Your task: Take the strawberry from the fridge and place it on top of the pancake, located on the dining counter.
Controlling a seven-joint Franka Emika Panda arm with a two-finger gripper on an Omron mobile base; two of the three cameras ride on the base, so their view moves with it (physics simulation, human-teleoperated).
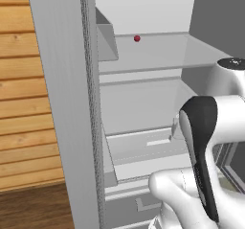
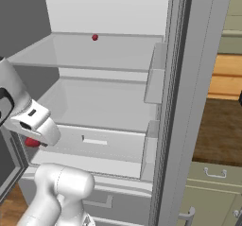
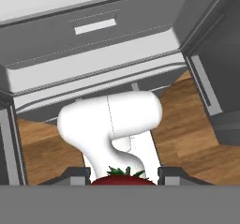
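The fridge [image 1: 143, 94] is the biggest thing here; its doors stand open and its white shelves [image 2: 90, 55] show inside; the pull-out drawer [image 2: 94, 142] sits low in the fridge, under the shelves.

The white arm [image 1: 201, 151] is next in size; it rises in front of the fridge, bends at a dark joint, and its hand end points down, low and outside the fridge, near the drawer; in the hand view the hand looks down past the arm's own body at the brown floor [image 3: 187, 138] in front of the fridge.

The gripper [image 3: 123, 178] is small; its two fingers are squeezed onto the strawberry [image 3: 123, 180], which sits between them with its green leaves up; in the right base view a bit of red [image 2: 32, 142] peeks out under the hand, just in front of the drawer.

The smallest thing is a little red ball [image 1: 137, 38] far back on the top shelf of the fridge; it is well apart from the hand.

I think the picking-up step is done and the carrying step is in hand; next the robot needs to back away from the fridge, turn to the dining counter, and hold the berry tight all the way, then set it softly on the pancake.
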